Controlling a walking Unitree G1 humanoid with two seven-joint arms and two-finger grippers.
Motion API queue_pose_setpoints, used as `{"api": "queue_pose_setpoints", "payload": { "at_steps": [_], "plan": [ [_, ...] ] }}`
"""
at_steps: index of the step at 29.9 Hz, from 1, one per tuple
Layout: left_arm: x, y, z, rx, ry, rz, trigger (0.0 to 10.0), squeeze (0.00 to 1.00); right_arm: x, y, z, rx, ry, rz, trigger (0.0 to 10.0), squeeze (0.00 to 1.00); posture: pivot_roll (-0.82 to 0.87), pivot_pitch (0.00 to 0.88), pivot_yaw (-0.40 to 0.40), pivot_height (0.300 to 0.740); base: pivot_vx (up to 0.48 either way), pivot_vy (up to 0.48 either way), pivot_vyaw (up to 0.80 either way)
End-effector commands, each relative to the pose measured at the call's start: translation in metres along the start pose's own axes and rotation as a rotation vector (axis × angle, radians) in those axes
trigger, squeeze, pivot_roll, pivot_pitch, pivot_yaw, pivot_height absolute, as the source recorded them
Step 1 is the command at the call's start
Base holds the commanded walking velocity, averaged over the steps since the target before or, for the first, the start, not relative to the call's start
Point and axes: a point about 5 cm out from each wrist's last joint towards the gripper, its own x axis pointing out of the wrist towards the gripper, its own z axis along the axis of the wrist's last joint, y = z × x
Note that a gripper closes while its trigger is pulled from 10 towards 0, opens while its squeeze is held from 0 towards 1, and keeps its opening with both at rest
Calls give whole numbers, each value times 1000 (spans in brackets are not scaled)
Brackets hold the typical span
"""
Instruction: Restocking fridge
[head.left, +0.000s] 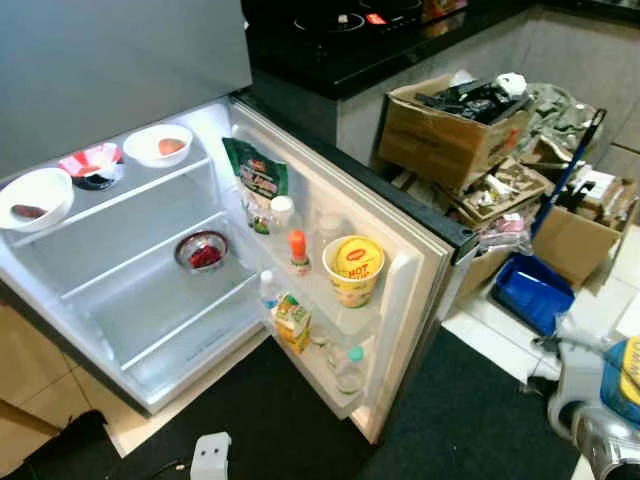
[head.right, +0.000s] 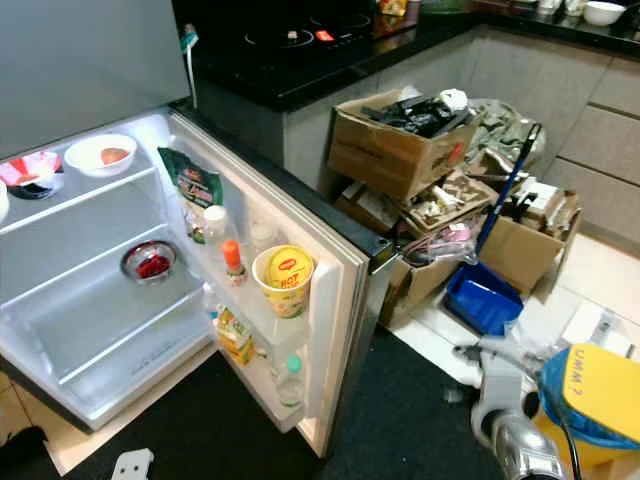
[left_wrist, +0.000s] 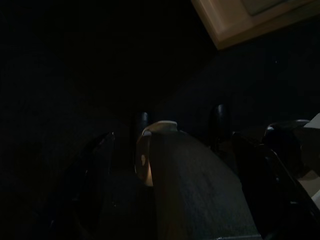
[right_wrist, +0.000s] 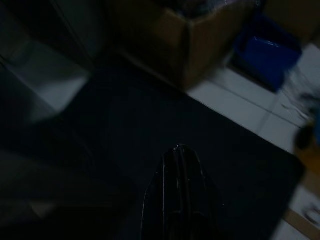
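Fridge (head.left: 150, 330) door open; cardboard boxes (head.right: 400, 150) crowd beside it; right claw (right_wrist: 181, 155) pinched narrow over dark mat (right_wrist: 150, 130), fridge apart; left claw state: cannot tell.

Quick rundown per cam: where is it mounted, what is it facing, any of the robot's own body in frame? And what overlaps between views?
Left eye: head, looking down at the open fridge and its door shelves with the yellow cup.
Right eye: head, same scene shifted; cardboard boxes and blue dustpan to the right.
Left wrist: very dark; looks along the left gripper at the dark mat.
Right wrist: dark; right gripper, jaws together, above the mat, dustpan beyond.
Shared: both eyes show the fridge; right wrist and eyes share dustpan and box.
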Motion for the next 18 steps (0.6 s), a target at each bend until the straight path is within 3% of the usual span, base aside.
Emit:
{"api": "queue_pose_setpoints", "payload": {
  "at_steps": [1,4,8,12,15,18],
  "plan": [
    [-1,0,-7,7,24,-1,10000,0,4,5,10,63,-78,0,10000,0,-94,97,-4,740,0,0,0],
    [-1,0,-7,7,23,-1,10000,0,7,11,18,89,-120,17,10000,0,-94,97,-4,740,0,0,0],
    [-2,1,-8,5,25,1,10000,0,18,43,46,177,-259,198,10000,0,-92,97,-5,740,0,0,0],
    [-2,1,-9,4,28,3,10000,0,20,57,52,177,-285,292,10000,0,-93,97,-7,740,0,0,0],
    [-2,0,-9,3,28,1,10000,0,18,87,56,115,-303,538,10000,0,-94,99,-7,740,0,0,0],
    [-2,0,-9,3,29,1,10000,0,15,96,55,86,-293,620,10000,0,-94,99,-7,740,0,0,0]
  ]
}}
